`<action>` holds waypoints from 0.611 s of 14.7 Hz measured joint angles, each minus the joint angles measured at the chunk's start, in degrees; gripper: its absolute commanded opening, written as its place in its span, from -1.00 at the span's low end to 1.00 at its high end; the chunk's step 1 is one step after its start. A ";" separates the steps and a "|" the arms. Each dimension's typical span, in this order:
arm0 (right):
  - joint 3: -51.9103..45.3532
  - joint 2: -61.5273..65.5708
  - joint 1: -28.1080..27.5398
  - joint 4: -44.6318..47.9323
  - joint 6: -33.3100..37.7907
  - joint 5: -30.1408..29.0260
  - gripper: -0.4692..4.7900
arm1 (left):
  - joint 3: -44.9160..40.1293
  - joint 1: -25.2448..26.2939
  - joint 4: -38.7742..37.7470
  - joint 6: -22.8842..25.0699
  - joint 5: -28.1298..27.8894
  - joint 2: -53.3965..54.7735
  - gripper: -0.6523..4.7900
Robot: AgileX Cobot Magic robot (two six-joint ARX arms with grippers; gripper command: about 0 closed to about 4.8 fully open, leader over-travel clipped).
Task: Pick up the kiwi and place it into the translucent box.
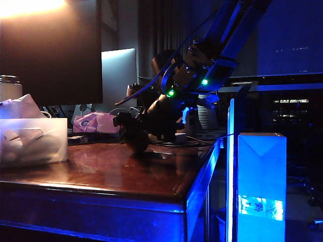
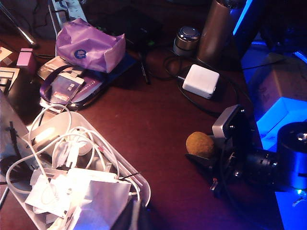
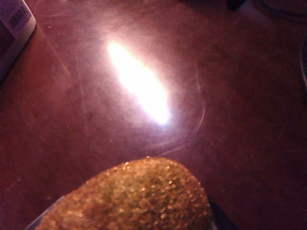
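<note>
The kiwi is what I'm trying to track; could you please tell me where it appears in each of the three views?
Exterior view: the kiwi is a dark lump on the table, left of centre, at the right gripper.
Left wrist view: right of centre, against the right gripper, below the white adapter.
Right wrist view: fills the lower middle, between the jaws.
Shared landmark: the reddish-brown table under it.
</note>
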 measured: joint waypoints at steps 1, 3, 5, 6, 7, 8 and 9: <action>-0.02 -0.76 0.00 -0.07 -0.37 -0.02 0.42 | 0.00 0.00 0.02 0.02 0.00 0.00 -0.77; 0.33 -3.96 0.00 0.98 -1.33 -0.81 0.42 | 0.00 0.00 0.02 0.00 0.00 0.00 -0.77; 5.53 -4.44 0.04 1.64 -1.38 -5.35 0.42 | 0.00 0.00 0.02 0.02 0.02 0.00 -0.77; 8.94 -4.31 0.55 1.51 -1.38 -6.86 0.42 | 0.00 0.00 0.02 0.00 0.00 0.00 -0.77; 12.09 -4.24 1.62 1.53 -1.38 -7.10 0.42 | 0.00 0.00 0.02 0.02 0.02 0.02 -0.77; 14.53 -4.22 3.04 2.03 -1.49 -7.39 0.42 | 0.00 0.00 0.02 0.00 0.00 0.02 -0.77; 17.49 -3.23 4.87 2.60 -2.25 -7.56 0.42 | 0.00 0.00 0.04 0.02 0.00 0.00 -0.77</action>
